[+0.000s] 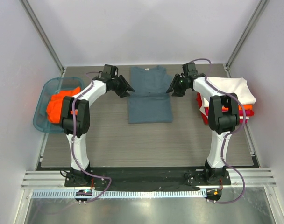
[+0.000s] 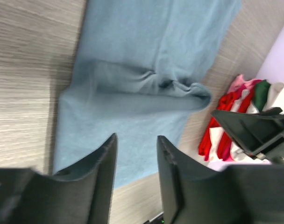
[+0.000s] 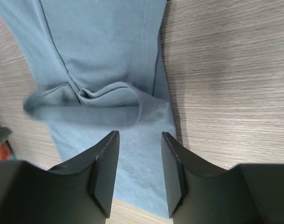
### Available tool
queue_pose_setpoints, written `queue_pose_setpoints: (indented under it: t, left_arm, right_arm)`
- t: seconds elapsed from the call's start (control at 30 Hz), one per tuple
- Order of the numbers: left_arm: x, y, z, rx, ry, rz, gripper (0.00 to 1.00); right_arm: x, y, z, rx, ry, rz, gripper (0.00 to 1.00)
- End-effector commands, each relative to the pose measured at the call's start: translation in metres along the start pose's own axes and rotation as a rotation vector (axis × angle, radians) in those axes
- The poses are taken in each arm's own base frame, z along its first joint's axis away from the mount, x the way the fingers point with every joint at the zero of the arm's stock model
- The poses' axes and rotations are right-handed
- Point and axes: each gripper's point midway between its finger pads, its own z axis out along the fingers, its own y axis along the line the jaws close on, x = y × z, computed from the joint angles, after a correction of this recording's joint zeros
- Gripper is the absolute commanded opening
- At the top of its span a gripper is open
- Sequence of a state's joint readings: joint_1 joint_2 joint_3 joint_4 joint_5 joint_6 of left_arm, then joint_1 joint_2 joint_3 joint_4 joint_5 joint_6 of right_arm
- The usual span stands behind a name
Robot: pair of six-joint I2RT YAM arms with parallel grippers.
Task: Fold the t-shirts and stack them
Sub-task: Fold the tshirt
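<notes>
The slate blue-grey t-shirt lies with its lower part folded up at the middle back of the table, its sides folded in and its collar toward the far wall. My left gripper hovers at its left edge and my right gripper at its right edge. In the left wrist view the left gripper stands open over the shirt, with nothing between its fingers. The right gripper is likewise open above the shirt, just by its raised hem. Folded shirts are stacked at the right, a white one on top of red ones.
A teal plastic basket at the left table edge holds an orange shirt. The stack also shows pink and dark green layers. White walls close in the back and both sides. Bare wood-grain table stretches in front of the shirt.
</notes>
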State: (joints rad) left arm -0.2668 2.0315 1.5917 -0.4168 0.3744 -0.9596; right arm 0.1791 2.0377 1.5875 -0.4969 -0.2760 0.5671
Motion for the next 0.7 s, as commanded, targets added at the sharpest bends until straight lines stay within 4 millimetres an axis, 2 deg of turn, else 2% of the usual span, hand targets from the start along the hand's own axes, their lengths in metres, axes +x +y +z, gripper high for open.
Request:
queue_pose_setpoints:
  t: [0.0, 0.07, 0.13, 0.17, 0.2, 0.23, 0.27, 0.3, 0.33, 0.37, 0.4, 0.43, 0.47, 0.5, 0.57, 0.67]
  left_arm:
    - [0.003, 0.003, -0.002, 0.0, 0.028, 0.013, 0.43]
    - [0.004, 0.004, -0.012, -0.01, 0.003, 0.032, 0.47]
    - [0.013, 0.019, -0.017, -0.053, 0.011, 0.039, 0.47]
    - [0.016, 0.015, -0.026, -0.042, 0.005, 0.048, 0.47]
    - [0.021, 0.019, -0.028, -0.045, 0.015, 0.047, 0.47]
    - [0.034, 0.033, -0.028, -0.068, 0.04, 0.044, 0.46]
    - [0.043, 0.032, -0.035, -0.064, 0.044, 0.06, 0.45]
    - [0.049, 0.036, -0.037, -0.07, 0.048, 0.067, 0.45]
    - [0.063, 0.054, -0.036, -0.108, 0.068, 0.065, 0.44]
    - [0.07, 0.059, -0.037, -0.118, 0.073, 0.071, 0.44]
    - [0.077, 0.056, -0.042, -0.105, 0.069, 0.089, 0.44]
    - [0.091, 0.073, -0.04, -0.137, 0.093, 0.079, 0.43]
    - [0.095, 0.075, -0.041, -0.138, 0.096, 0.082, 0.42]
    - [0.1, 0.077, -0.042, -0.134, 0.094, 0.089, 0.42]
    - [0.11, 0.089, -0.042, -0.152, 0.104, 0.082, 0.41]
    - [0.112, 0.096, -0.041, -0.153, 0.091, 0.087, 0.4]
  right_arm:
    - [-0.01, 0.009, -0.011, -0.027, -0.037, -0.006, 0.47]
    - [-0.008, 0.009, -0.022, -0.023, -0.052, -0.016, 0.47]
    - [0.005, 0.001, -0.025, -0.013, -0.035, -0.015, 0.47]
    - [0.007, 0.003, -0.034, -0.025, -0.048, -0.024, 0.45]
    - [0.026, -0.008, -0.032, -0.015, -0.009, -0.016, 0.44]
    - [0.035, -0.01, -0.033, -0.021, 0.004, -0.018, 0.43]
    - [0.052, -0.018, -0.037, -0.022, 0.019, -0.013, 0.42]
    - [0.063, -0.019, -0.037, -0.031, 0.037, -0.015, 0.41]
    - [0.072, -0.023, -0.04, -0.032, 0.045, -0.014, 0.42]
    - [0.08, -0.025, -0.04, -0.037, 0.049, -0.017, 0.41]
    - [0.097, -0.033, -0.044, -0.032, 0.071, -0.014, 0.41]
    - [0.104, -0.036, -0.046, -0.034, 0.077, -0.014, 0.41]
    - [0.109, -0.038, -0.046, -0.041, 0.074, -0.012, 0.4]
    - [0.121, -0.043, -0.049, -0.043, 0.085, -0.009, 0.4]
    - [0.132, -0.048, -0.049, -0.053, 0.092, -0.005, 0.4]
    - [0.133, -0.045, -0.052, -0.08, 0.079, -0.014, 0.41]
